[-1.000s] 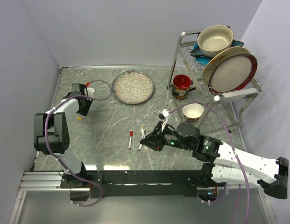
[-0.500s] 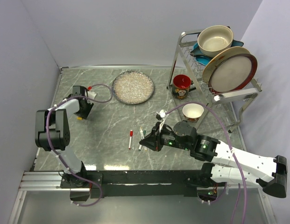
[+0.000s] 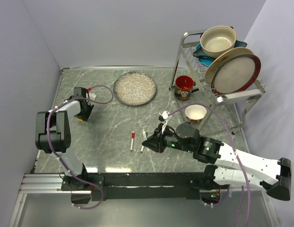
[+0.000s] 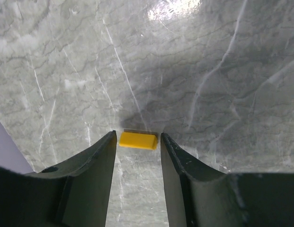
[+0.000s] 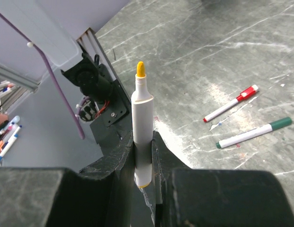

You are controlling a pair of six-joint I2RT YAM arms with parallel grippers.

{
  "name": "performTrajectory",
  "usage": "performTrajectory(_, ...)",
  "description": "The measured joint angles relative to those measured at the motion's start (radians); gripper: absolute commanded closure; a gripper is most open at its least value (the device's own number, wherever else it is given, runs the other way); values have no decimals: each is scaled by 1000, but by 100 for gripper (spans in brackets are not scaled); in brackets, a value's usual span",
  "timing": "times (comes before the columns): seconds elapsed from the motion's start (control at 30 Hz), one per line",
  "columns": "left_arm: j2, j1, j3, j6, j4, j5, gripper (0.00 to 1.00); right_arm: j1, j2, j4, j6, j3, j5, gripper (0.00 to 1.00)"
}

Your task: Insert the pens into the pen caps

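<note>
Yellow-tipped pen (image 5: 142, 118) is pinched tight in your right gripper (image 5: 143, 149), tip sticking out past the fingers. Yellow cap (image 4: 137, 140) lies on the table (image 4: 208, 71) between the spread jaws of your left gripper (image 3: 82, 116); contact looks close but is unclear. Red pen (image 5: 230, 105) and green pen (image 5: 254, 133) lie near each other on the table.

You see orange-yellow pen cap (image 4: 138, 140) lying on its side on grey marbled desk (image 4: 194, 71), crosswise between dark fingers (image 4: 97, 165) of left gripper (image 4: 138, 136). Jaws parted, one tip just beside each cap end; contact unclear. Desk edge meets lilac wall (image 4: 5, 146) at lower left
</note>
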Motion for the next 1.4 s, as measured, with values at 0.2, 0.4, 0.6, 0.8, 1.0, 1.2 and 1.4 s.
performTrajectory(0.2, -2, -6, -7, -32, 3, -4, 58, 0, -21, -7, 0, 8, 11, 98)
performTrajectory(0.4, -15, -13, -24, -62, 1, -3, 60, 0, -26, -14, 0, 12, 11, 98)
performTrajectory(0.6, -29, -35, -39, -97, -21, -30, 60, 0, -21, -13, 2, 12, 10, 98)
performTrajectory(0.8, -76, -76, -98, -114, -21, -50, 59, 0, -15, -13, 15, 13, 4, 98)
performTrajectory(1.0, -91, -80, -121, -113, 0, -50, 61, 4, -18, -13, 24, 17, 5, 98)
performTrajectory(1.2, -68, -80, -96, -113, -23, -53, 63, 13, -46, -18, 31, 17, 11, 98)
performTrajectory(1.4, -27, -62, -38, -119, -72, -33, 63, 13, -92, -30, 31, 17, 29, 98)
